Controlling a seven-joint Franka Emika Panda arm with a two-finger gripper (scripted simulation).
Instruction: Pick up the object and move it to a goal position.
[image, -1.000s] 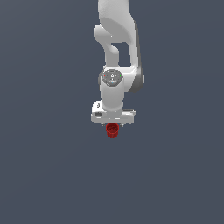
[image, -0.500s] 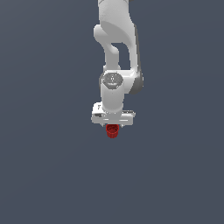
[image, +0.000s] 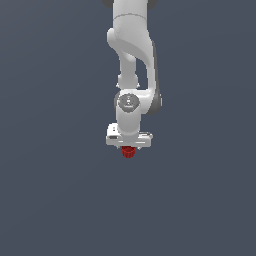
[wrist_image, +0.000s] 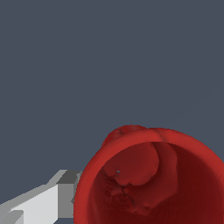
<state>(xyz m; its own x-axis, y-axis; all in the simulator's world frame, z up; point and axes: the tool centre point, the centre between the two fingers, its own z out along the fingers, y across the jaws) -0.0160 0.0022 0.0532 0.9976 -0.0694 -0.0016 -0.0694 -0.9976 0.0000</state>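
Cup: the red cup (image: 128, 151) sits right under the white end effector (image: 128, 148), near the middle of the exterior view.
Hold: the end effector is open wide around the cup, I think so it can grip it.
Close look: the cup's hollow top (wrist_image: 151, 179) fills the lower right of the wrist view, beside a white finger (wrist_image: 39, 201).
Room: plain dark grey everywhere; no desk edge shows.
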